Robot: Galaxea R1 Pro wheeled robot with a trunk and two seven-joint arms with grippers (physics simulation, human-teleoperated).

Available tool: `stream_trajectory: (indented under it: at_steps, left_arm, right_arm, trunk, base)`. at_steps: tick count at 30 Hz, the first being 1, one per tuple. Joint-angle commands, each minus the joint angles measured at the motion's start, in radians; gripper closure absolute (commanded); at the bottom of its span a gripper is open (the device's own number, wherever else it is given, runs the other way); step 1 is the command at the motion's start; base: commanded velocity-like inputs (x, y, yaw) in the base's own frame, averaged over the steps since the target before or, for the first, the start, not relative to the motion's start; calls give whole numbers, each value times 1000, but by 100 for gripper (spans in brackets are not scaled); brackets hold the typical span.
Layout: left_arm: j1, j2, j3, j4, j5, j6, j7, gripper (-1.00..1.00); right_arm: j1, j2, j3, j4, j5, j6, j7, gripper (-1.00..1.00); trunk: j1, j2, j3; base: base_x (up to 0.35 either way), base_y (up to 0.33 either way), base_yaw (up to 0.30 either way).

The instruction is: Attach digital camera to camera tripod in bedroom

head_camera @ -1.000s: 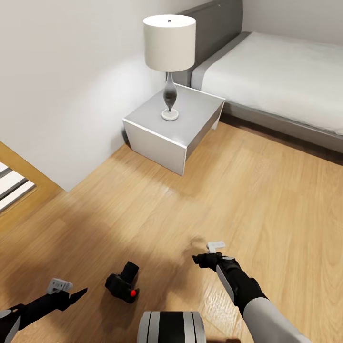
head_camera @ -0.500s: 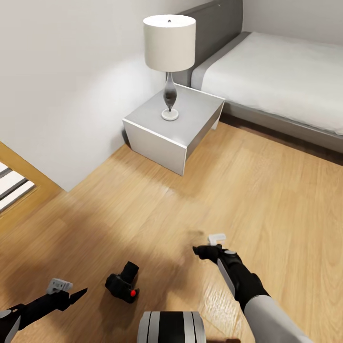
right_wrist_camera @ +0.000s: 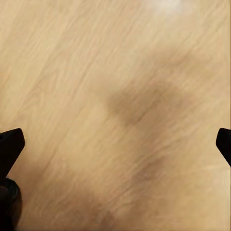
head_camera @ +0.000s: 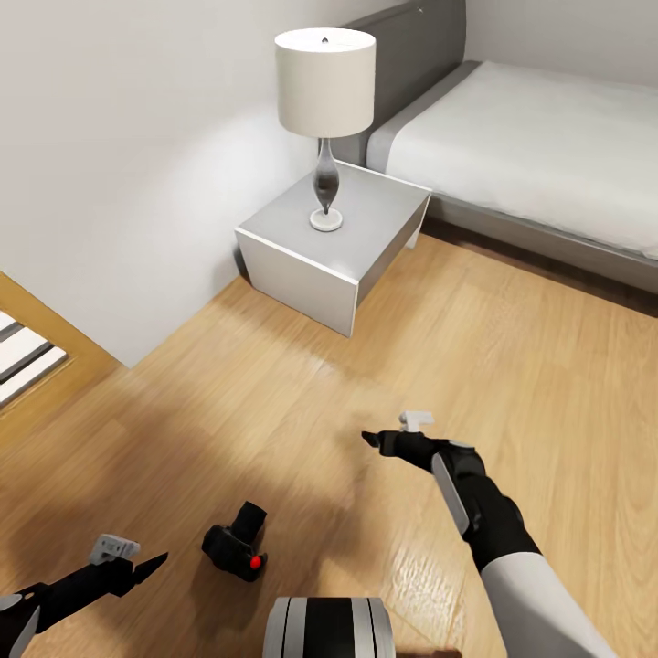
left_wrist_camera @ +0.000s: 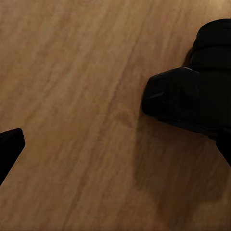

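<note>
- The bedroom's light wood floor takes up most of the head view, unchanged from the earlier frames; the camera has not shifted.
- A grey bed stands at the far right, and beside it a grey nightstand carries a white-shaded lamp, all where they were.
- The right gripper has travelled forward, away from the robot and further from the digital camera; in the right wrist view its fingertips sit at opposite edges over bare floor, so the jaws are spread wide.
- The left gripper hangs low in the same spot, just left of the digital camera, jaws spread and empty.
- The digital camera lies on the floor near the robot's base, red button showing, untouched.
</note>
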Motion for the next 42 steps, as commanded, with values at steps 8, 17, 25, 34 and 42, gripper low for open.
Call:
stream_trajectory:
  at_steps: [8,17,25,34,42]
  left_arm:
    - [-1,1,9,3,-10,-9,-4,-100]
    - [-1,1,10,4,-10,-9,-4,-100]
    - [-1,0,10,4,-10,-9,-4,-100]
    - [-1,-1,8,7,-11,-12,-4,-100]
    - [-1,-1,8,-2,-14,-18,-3,-100]
  right_arm:
    - [-1,-17,1,-8,-15,33,35,-100]
    - [-1,-17,2,-5,-19,31,36,-100]
    - [-1,-17,2,-5,-23,26,36,-100]
    - [-1,-17,2,-5,-25,25,37,-100]
    - [-1,-16,2,-5,-10,23,27,-100]
  trunk:
    - [0,0,-1]
    - [0,0,-1]
    - [0,0,-1]
    - [0,0,-1]
    - [0,0,-1]
  base:
    - [0,0,0]
    - [0,0,0]
    - [0,0,0]
    - [0,0,0]
    - [0,0,0]
